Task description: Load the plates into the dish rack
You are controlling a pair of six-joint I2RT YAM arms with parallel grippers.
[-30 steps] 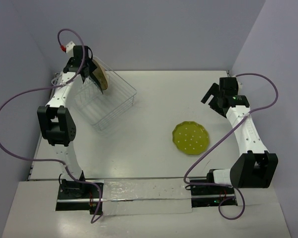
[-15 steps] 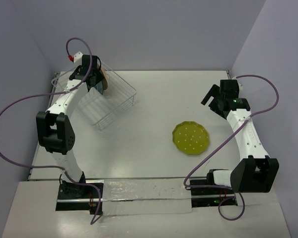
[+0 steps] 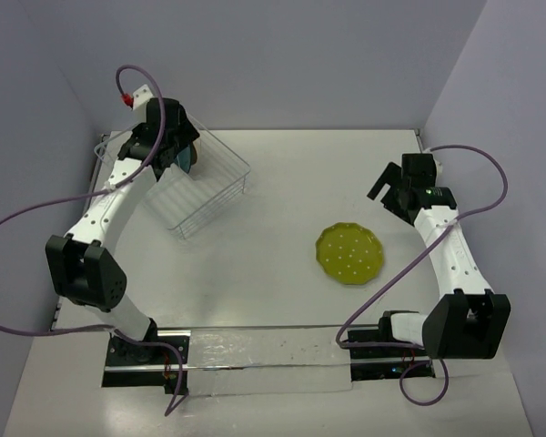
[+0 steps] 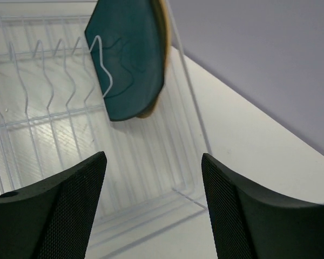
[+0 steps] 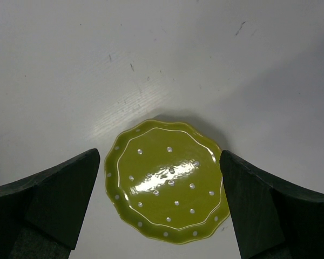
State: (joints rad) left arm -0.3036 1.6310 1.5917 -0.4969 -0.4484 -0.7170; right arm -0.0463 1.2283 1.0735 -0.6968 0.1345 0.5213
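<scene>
Plates first: the teal plate (image 4: pixel 128 59) stands on edge in the far corner of the dish rack (image 3: pixel 200 205), leaning between the wire prongs, and a sliver of the cream plate (image 4: pixel 160 19) shows right behind it, the two touching or very nearly so. The left hand (image 4: pixel 151 162) hovers just above that corner with its fingers spread wide and nothing between them. Over on the right, the yellow-green plate (image 5: pixel 170 186) lies flat, face up, alone on the worktop (image 3: pixel 282 182), well apart from the rack. It's the one left to load. The right hand (image 5: pixel 159 162) hangs off to its back right, jaws wide and empty, the plate framed between the two fingers in the wrist view. Now the tricky part, as I read it: this plate looks stiff and glossy, so likely slick and liable to chip if dropped, and lying flat it offers no easy edge. The best hold is probably the scalloped rim — one finger over the lip, one worked under it — gripped firmly, since a shiny rim could slide out on the lift.
</scene>
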